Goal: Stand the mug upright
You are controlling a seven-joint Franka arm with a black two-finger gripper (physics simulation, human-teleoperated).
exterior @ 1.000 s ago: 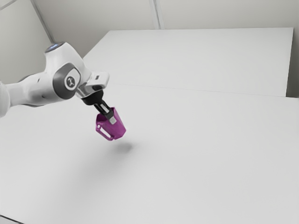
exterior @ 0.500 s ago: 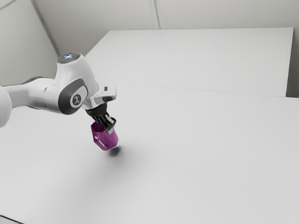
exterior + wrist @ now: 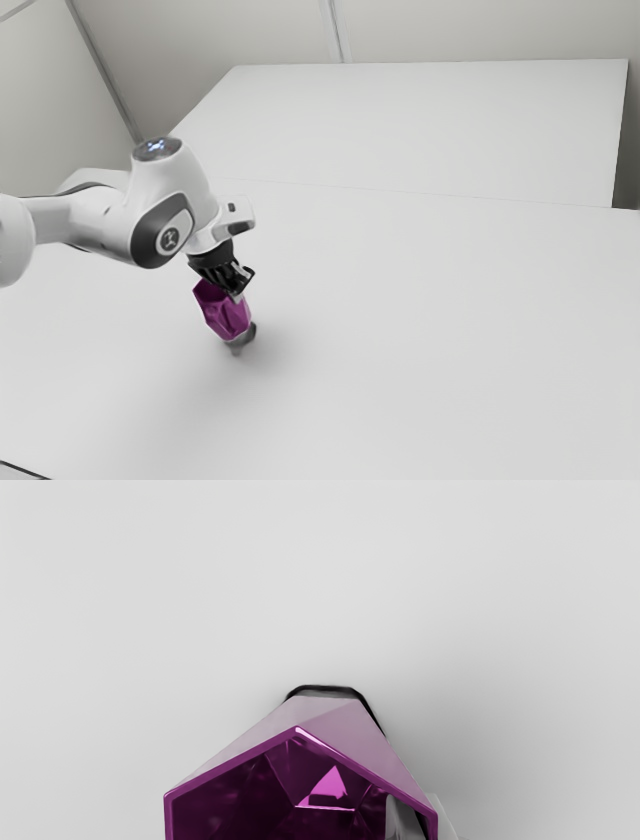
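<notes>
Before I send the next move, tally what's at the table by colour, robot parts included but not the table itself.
Purple: 1, the mug
Black: 1, the gripper
White with dark grey trim: 1, the arm
Total: 3

The glossy purple mug, faceted with an angular rim, is tilted, left of centre in the exterior view, its open mouth toward that view's upper left, its base near the white table
</notes>
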